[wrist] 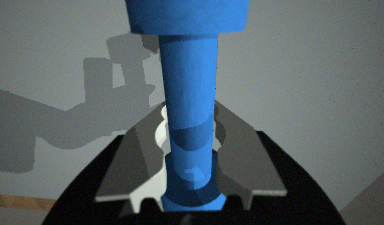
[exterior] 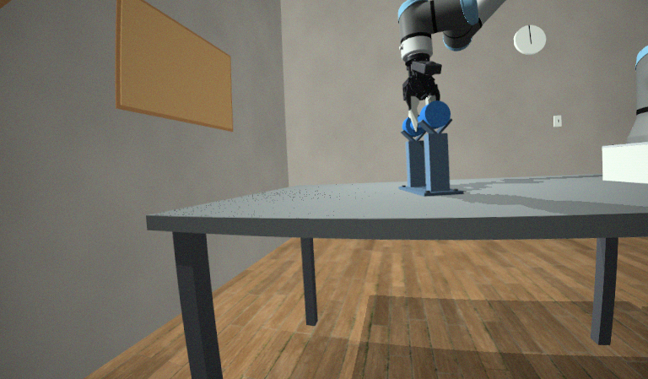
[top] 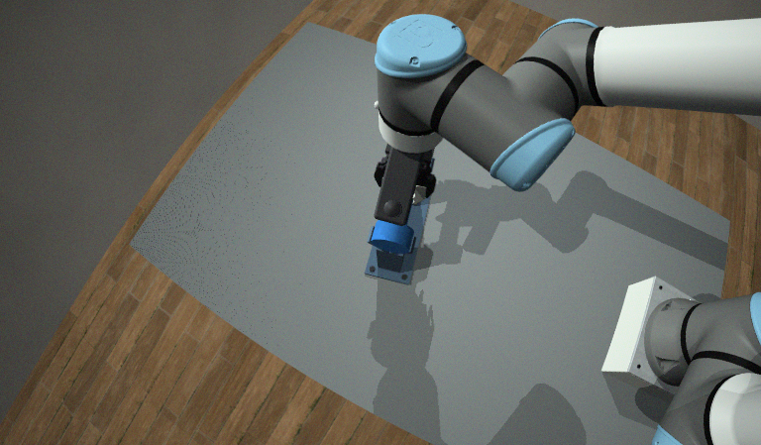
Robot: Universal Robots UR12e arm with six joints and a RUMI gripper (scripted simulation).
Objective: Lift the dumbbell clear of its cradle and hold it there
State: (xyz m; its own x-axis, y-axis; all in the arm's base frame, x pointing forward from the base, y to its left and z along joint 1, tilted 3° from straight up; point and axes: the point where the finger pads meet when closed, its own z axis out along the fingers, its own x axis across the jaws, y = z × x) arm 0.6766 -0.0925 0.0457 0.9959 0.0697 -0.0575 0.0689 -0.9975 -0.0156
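Grey rectangular desk on four dark legs, standing on wood-plank floor. Blue two-post cradle with flat base plate, set upright on desk near its middle. Blue cylindrical dumbbell, thin bar between two thick round ends, lying horizontally across the V-shaped tops of both cradle posts; near end visible in top view over the near post. Black two-jaw gripper with pale fingers, hanging straight down from grey and light-blue arm, lowered over the dumbbell bar between the two posts. Fingers drawn in to a narrow gap and clamped on the bar from both sides, as seen in wrist view: bar running up the centre, notched inner faces pressed against it left and right. Dumbbell apparently seated in the cradle rather than raised, though contact at the V-notches too small to confirm from the exterior view. White block carrying the arm's foot at desk corner, well apart from cradle. Orange board and round white clock on grey walls behind.
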